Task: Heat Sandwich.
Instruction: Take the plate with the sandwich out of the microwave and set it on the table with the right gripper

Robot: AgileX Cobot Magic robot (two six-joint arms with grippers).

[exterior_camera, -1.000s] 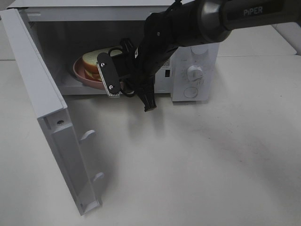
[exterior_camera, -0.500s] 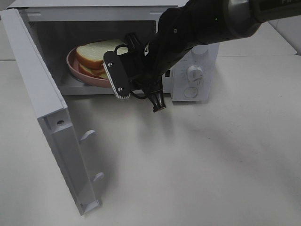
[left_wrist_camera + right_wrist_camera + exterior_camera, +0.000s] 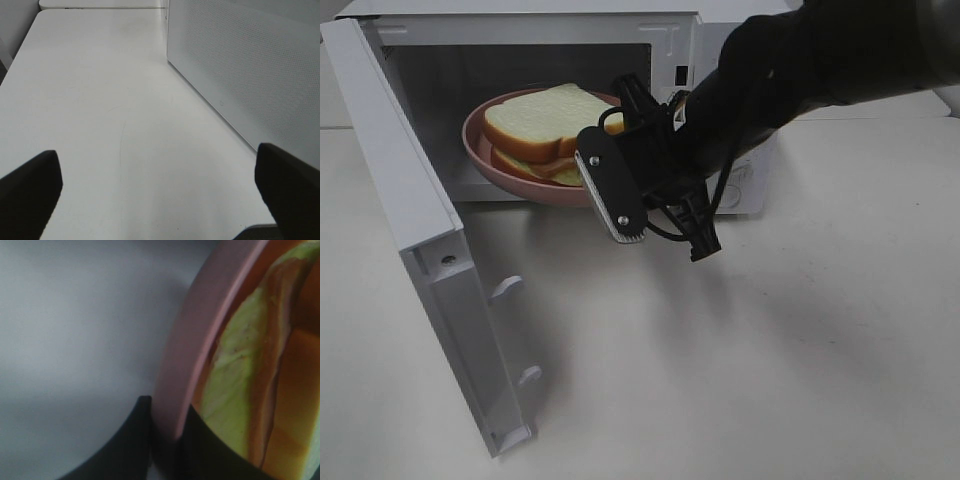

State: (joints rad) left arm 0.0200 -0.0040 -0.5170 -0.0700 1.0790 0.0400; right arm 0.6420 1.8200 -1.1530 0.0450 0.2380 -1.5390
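Sliding outward is the clearest change in the high view: the pink plate [image 3: 485, 150] with the sandwich [image 3: 542, 118] sits further forward in the microwave [image 3: 520, 30] than a second ago, now overhanging the cavity's front edge, and the right gripper [image 3: 620, 190] pinching the rim at about 4 o'clock has drawn back with it toward the table [image 3: 800, 350]. The door [image 3: 410, 230] hangs wide open. That suggests the plate is coming out, so heating is probably already over, though no view confirms it.

From the left wrist, only bare table and the microwave's perforated side wall [image 3: 250, 75] appear; the left gripper [image 3: 160, 195] has its fingers spread wide, holding nothing.

At the right wrist, hidden detail turns up: dark fingers [image 3: 125, 440] clamped either side of the plate's rim [image 3: 200, 330], with green and reddish filling [image 3: 235, 375] just beyond.
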